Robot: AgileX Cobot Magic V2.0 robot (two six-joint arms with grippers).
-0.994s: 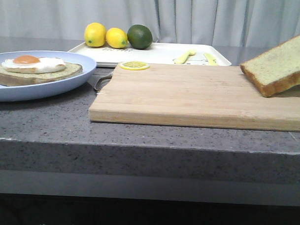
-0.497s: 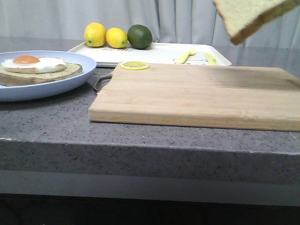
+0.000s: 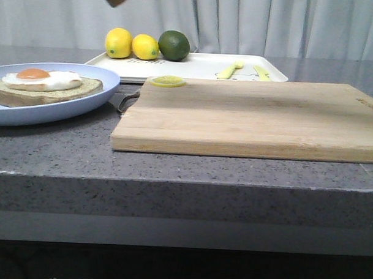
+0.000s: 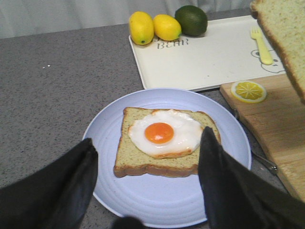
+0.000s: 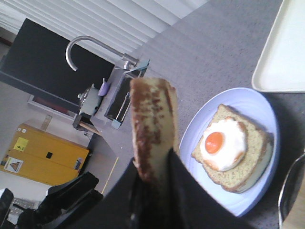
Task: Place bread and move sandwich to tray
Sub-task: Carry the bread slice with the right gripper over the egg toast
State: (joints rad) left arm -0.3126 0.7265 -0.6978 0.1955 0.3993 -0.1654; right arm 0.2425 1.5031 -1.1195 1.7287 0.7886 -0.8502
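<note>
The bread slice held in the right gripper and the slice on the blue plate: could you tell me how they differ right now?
The held bread slice is clamped edge-on in the right gripper, in the air; the plated slice lies flat on the blue plate. The held slice is bare; the plated slice carries a fried egg. Both have brown crusts.

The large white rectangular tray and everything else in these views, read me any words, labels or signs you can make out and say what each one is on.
"BEAR": printed in grey on the large white rectangular tray, near the two yellow lemons.
A fainter line above it on the tray: too small to read.
Mark on the light wooden cutting board's right edge: too blurred to read.
Yellow cabinet, warning triangle and label: text illegible.
</note>
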